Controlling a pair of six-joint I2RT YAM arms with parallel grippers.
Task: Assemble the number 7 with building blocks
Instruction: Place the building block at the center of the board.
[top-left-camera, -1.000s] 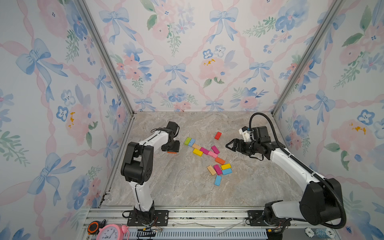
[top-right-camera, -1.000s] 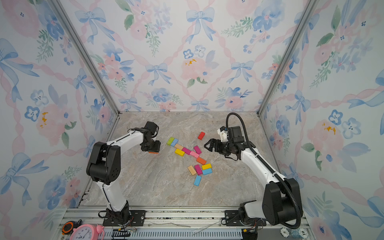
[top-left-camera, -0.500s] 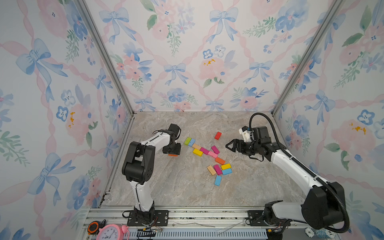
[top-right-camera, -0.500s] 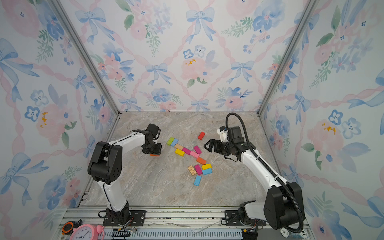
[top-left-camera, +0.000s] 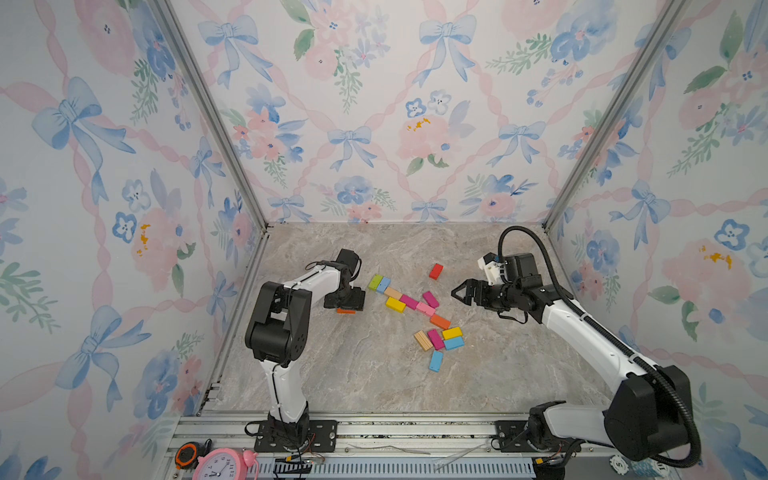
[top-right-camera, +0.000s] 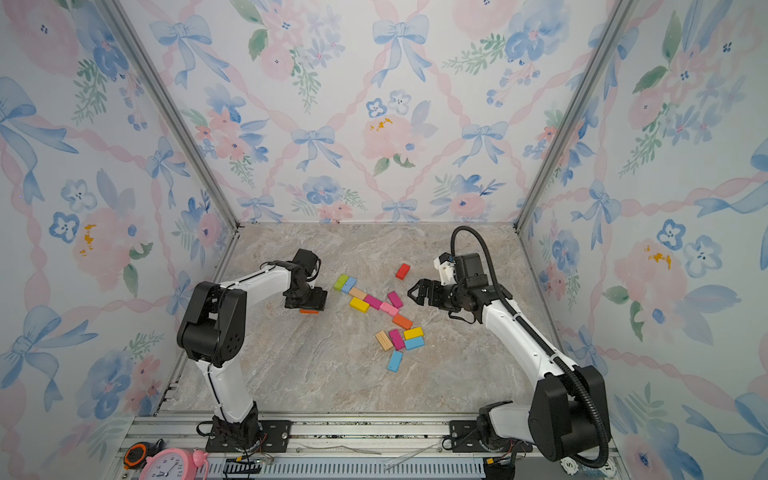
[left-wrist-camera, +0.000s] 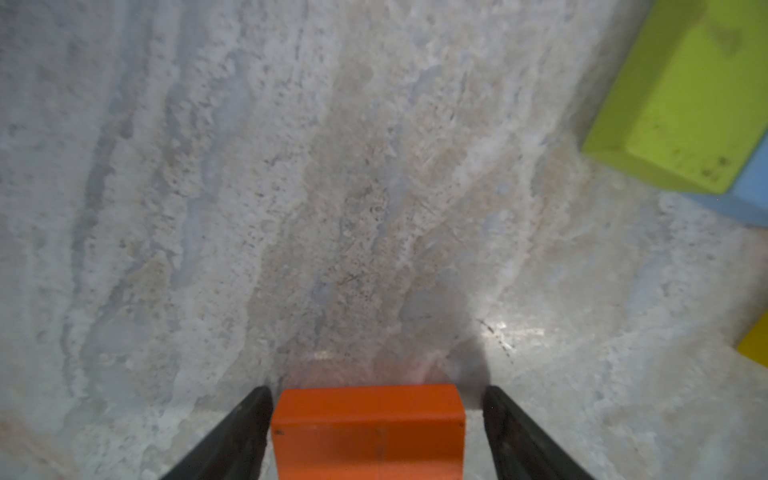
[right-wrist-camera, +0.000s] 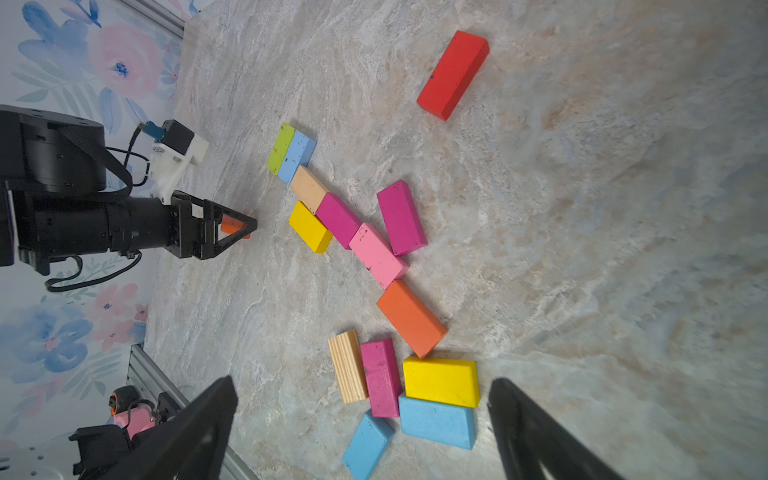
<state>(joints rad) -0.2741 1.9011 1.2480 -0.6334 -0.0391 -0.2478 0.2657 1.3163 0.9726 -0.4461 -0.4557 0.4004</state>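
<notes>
On the tabletop, building blocks lie centrally in a diagonal run; lone block behind (stray block to their left).

Orange block, lime block, red block (plain-wood block striped); tabletop marbled grey-beige.

The marbled tabletop carries scattered coloured building blocks, with a red block lying apart.

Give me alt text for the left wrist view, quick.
An orange block lies on the marble table between the open fingers of the left end effector, a gap showing at one finger. Beyond it, a green block, a blue block and a yellow block are partly in frame.
</notes>
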